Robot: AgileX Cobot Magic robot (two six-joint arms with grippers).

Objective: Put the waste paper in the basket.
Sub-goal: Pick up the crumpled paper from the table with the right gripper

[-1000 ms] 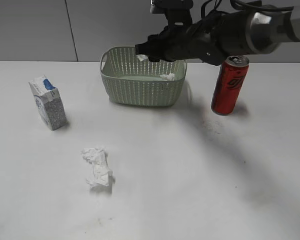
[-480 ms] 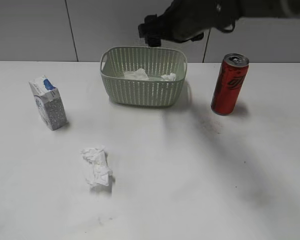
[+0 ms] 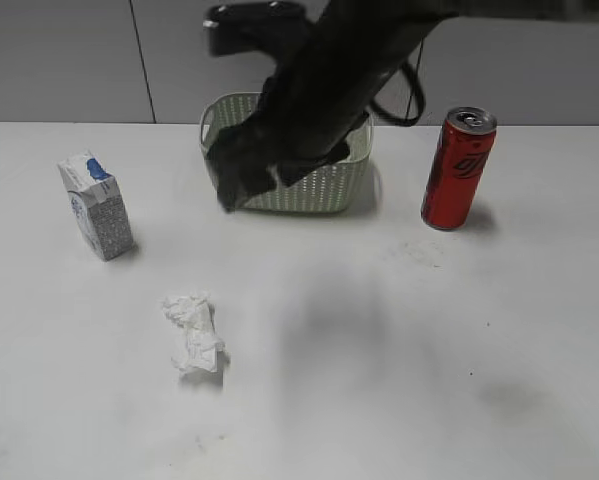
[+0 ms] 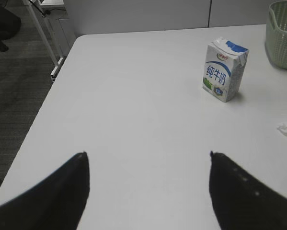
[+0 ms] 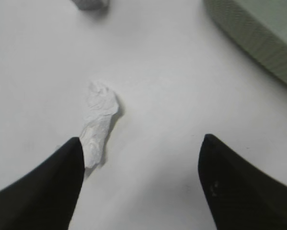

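Note:
One crumpled white waste paper wad [image 3: 193, 333] lies on the white table, front left; it also shows in the right wrist view [image 5: 98, 122]. The pale green basket [image 3: 323, 187] stands at the back, largely hidden behind my right arm; its wall shows in the right wrist view [image 5: 258, 40] and its edge in the left wrist view [image 4: 283, 26]. Any paper inside it is hidden. My right gripper [image 3: 241, 185] is open and empty, in front of the basket's left side, above the table [image 5: 141, 143]. My left gripper [image 4: 148, 155] is open and empty over bare table.
A white-and-blue milk carton [image 3: 96, 205] stands at the left, seen too in the left wrist view [image 4: 223, 70]. A red can [image 3: 459, 168] stands right of the basket. The table's left edge [image 4: 47, 100] drops to dark floor.
My right arm has swung from above the basket down and left, in front of it. A wad it held over the basket a second ago lay inside it half a second ago.

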